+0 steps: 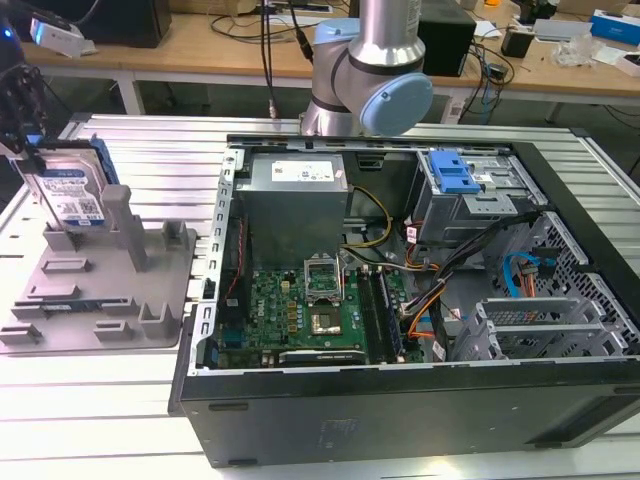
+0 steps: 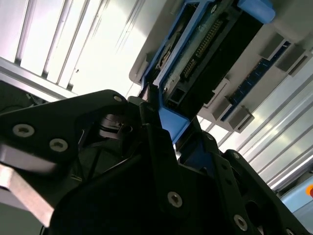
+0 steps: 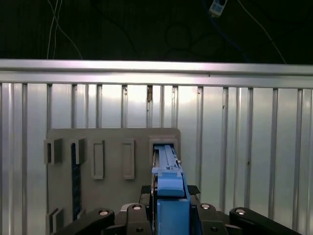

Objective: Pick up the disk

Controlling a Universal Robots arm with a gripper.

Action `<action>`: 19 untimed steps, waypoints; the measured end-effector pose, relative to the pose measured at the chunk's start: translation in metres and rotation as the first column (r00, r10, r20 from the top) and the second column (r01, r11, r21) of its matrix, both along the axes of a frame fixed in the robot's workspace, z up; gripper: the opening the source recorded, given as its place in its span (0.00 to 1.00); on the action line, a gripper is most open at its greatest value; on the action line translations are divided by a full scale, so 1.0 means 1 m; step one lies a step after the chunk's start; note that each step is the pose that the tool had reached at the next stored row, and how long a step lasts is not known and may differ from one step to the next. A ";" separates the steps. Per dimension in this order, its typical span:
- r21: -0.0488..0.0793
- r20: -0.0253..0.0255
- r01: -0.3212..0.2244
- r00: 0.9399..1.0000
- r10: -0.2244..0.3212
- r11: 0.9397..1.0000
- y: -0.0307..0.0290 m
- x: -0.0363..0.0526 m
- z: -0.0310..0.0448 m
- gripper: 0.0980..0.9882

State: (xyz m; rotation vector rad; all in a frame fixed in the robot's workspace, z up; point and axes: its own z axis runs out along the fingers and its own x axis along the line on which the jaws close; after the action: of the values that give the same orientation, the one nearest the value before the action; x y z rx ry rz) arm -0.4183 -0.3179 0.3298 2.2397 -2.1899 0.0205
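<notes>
**Disk held upright over the grey fixture**

One disk (image 1: 70, 195) stands on edge at the exterior view's far left, above the far end of a grey slotted fixture (image 1: 100, 290) that lies on the ribbed metal table (image 1: 90, 420). Its white and blue label faces the camera and carries barcode blocks; the print is too small to read. Blue rails run along its edges. The black gripper (image 1: 22, 150) comes down onto it from above, its two fingers closed against the blue rail. In the second wrist view the gripper (image 2: 164, 125) pinches the blue rail, and the disk (image 2: 215, 44) shows its connector row and dark underside. In the first wrist view the gripper (image 3: 168, 205) clasps the blue edge of the disk (image 3: 168, 171), which sits at one slot of the fixture (image 3: 112, 147).

To the exterior view's right of the fixture lies one open black computer case (image 1: 400, 400). Inside it are one grey power supply box (image 1: 295, 195) with a white label, writing not legible, one green motherboard (image 1: 300, 305) with a single processor socket, one blue drive-bay latch (image 1: 455, 175), and bundles of orange, yellow and black cables (image 1: 420, 290). The arm's silver column with its pale blue joint cap (image 1: 395, 100) rises beyond the case. One wooden bench (image 1: 250, 50) with dark equipment runs along the far side.
</notes>
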 end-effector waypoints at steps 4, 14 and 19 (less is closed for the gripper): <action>0.003 0.000 0.000 1.000 0.000 1.000 -0.0010 0.0000 0.0175 0.30; 0.013 0.000 0.000 1.000 0.000 1.000 -0.0035 0.0000 0.0640 0.30; 0.019 0.000 0.000 1.000 0.000 1.000 -0.0053 0.0000 0.0935 0.30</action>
State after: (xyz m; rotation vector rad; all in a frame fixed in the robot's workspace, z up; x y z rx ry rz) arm -0.4183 -0.3232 0.4234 2.2496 -2.1996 -0.0006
